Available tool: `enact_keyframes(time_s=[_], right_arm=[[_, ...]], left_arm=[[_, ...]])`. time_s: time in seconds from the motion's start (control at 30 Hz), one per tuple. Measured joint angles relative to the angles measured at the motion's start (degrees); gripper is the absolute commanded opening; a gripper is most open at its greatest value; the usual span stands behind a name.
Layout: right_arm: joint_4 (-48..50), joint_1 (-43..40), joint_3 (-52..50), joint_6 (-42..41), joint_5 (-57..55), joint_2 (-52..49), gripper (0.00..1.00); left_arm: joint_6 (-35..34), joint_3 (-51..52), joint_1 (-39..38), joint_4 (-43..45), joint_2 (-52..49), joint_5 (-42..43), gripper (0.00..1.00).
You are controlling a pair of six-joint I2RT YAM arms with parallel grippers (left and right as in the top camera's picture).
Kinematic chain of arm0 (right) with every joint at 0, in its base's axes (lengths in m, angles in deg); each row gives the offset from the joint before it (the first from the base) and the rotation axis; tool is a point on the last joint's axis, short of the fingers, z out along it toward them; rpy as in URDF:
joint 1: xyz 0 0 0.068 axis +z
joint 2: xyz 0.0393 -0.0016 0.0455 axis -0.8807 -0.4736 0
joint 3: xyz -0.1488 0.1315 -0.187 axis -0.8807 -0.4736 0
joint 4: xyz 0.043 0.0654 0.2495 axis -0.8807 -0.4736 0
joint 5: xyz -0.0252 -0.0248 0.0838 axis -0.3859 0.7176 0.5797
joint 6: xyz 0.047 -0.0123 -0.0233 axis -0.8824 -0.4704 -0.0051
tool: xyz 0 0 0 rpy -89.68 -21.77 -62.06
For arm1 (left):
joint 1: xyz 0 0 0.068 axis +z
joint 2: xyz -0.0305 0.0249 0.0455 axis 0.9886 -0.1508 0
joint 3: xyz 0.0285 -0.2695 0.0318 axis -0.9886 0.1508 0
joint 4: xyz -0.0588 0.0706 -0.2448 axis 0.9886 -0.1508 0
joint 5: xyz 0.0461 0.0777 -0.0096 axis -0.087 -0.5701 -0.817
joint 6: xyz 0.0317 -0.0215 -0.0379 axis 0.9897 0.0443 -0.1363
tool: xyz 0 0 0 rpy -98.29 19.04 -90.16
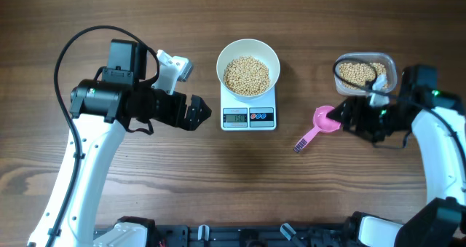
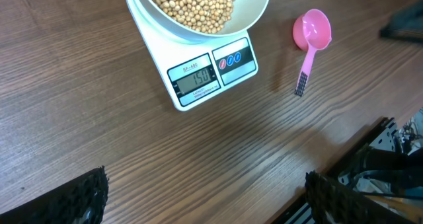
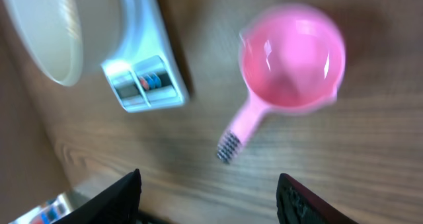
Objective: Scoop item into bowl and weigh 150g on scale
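View from above and from both wrists. The white bowl (image 1: 221, 63) stood on the platform of the scale (image 1: 248, 118), at the middle of the wooden counter (image 1: 218, 189), and covered most of the platform. A heap of tan-yellow beans (image 1: 247, 75) filled the floor of the bowl. The scale's front edge, with its grey display (image 2: 195, 77) and three round buttons, faced the near side of the counter; in the left wrist view the display read 150.

The left pincer (image 1: 198, 114) hung just left of the scale, apart from it, with its jaws wide and nothing between them. Its dark fingers (image 2: 89, 197) showed only at the two lower corners of the left wrist view.

A pink scoop (image 1: 314, 129) lay flat on the counter to the right of the scale, cup up and empty, its handle pointing toward the near left. The right pincer (image 1: 339, 118) stood just beside the cup of the scoop. In the right wrist view, which was blurred, its fingers (image 3: 122, 197) stood apart, with bare counter between them, and the scoop lay free ahead of them.

A clear plastic tub (image 1: 394, 66) holding more beans sat at the far right, behind the right arm.
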Motion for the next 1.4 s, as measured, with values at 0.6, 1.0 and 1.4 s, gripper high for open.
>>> enact_keyframes(time_s=[0.6,1.0,1.4], right_arm=[[3.3,0.0,21.3,-2.3,-10.3,14.6,1.00],[-9.5,0.0,22.0,-6.6,-23.5,21.9,1.00],[-12.4,0.0,22.0,-6.8,-24.3,18.8,1.00]], left_arm=[[0.0,0.0,0.0,0.0,0.0,0.0,1.00],[0.0,0.0,0.0,0.0,0.0,0.0,1.00],[0.0,0.0,0.0,0.0,0.0,0.0,1.00]])
